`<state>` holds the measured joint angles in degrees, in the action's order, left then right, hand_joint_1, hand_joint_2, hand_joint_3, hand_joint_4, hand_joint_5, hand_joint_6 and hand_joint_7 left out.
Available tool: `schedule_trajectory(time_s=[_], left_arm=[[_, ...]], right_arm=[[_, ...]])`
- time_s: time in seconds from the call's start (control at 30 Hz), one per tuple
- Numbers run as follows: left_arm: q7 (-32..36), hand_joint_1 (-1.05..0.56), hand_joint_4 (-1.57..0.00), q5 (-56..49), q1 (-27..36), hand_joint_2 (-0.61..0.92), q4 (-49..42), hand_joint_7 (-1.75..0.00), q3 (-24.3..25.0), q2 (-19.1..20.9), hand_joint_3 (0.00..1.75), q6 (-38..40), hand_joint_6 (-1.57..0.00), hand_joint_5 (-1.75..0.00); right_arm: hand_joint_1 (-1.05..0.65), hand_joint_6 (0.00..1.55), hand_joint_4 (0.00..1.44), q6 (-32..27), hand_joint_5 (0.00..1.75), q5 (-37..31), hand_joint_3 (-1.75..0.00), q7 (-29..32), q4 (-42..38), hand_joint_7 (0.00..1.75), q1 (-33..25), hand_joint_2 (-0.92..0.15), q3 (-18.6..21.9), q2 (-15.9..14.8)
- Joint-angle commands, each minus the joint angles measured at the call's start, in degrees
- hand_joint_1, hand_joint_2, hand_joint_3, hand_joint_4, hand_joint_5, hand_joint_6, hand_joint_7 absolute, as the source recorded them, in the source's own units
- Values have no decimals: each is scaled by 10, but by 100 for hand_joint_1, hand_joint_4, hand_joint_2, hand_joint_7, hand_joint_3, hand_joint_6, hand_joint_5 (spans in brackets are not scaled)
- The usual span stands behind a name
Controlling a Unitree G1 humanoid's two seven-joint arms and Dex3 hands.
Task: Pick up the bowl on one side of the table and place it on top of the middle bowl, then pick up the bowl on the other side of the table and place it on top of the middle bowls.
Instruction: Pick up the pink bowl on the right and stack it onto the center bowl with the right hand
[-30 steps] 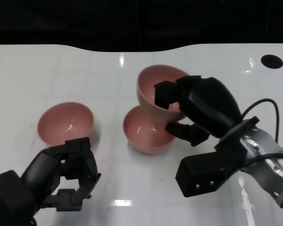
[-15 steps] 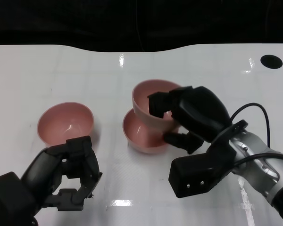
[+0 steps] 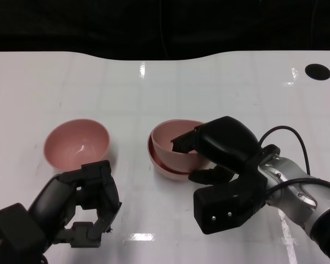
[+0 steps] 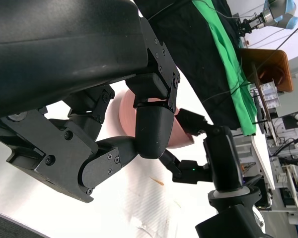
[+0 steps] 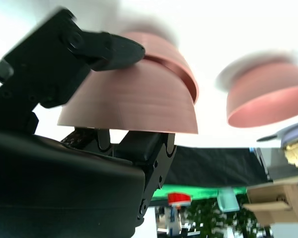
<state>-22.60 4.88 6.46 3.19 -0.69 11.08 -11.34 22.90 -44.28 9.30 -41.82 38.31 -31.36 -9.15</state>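
Bowl point(image 3: 170, 144) in right hand point(image 3: 223, 148), nested in middle bowl point(image 3: 168, 168)

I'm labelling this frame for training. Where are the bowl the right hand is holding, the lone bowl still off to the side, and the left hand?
held bowl point(image 3: 173, 138), head view, inner wall.
side bowl point(image 3: 77, 144), head view, inside bottom.
left hand point(image 3: 85, 206), head view, middle of hand.

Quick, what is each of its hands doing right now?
Left hand: holds nothing, fingers closed, near the left bowl.
Right hand: grips the upper bowl.
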Motion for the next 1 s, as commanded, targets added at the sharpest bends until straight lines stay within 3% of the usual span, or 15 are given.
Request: schedule_trajectory(time_s=[0.03, 0.1, 0.17, 0.2, 0.43, 0.83, 1.0], left_arm=[[8, -15, -83, -4, 1, 52, 4, -175, 1, 4, 113, -7, -67, -175], [11, -17, -84, -10, 0, 52, 4, -175, 1, 5, 113, -10, -67, -175], [13, -17, -84, -15, 1, 52, 6, -175, 0, 5, 112, -9, -67, -175], [14, -19, -83, -17, 1, 54, 7, -175, 0, 6, 109, -7, -67, -175], [13, -19, -82, -13, 2, 56, 12, -175, 1, 9, 103, 9, -66, -175], [12, -21, -82, -12, -2, 57, 4, -175, 4, 11, 99, 0, -66, -175], [10, -19, -83, -8, -6, 61, -13, -175, 7, 10, 93, -23, -67, -175]], right_arm=[[-47, 73, 61, -28, 58, -12, -31, -62, 7, 10, 18, -88, -18, -15], [-60, 55, 42, -39, 36, -18, -28, -85, 12, 2, 19, -91, -24, -18], [-64, 49, 36, -44, 30, -21, -27, -89, 21, 1, 15, -92, -26, -20], [-71, 39, 25, -45, 24, -22, -29, -88, 25, 0, 12, -92, -27, -22], [-84, 18, 4, -51, 15, -17, -35, -86, 70, 0, -9, -92, -22, -29], [-89, 12, 1, -68, 17, -1, -39, -100, 201, 0, -65, -92, 10, -52], [-83, 18, 0, -58, 37, 22, -34, -93, 271, 3, -112, -92, 42, -76]])
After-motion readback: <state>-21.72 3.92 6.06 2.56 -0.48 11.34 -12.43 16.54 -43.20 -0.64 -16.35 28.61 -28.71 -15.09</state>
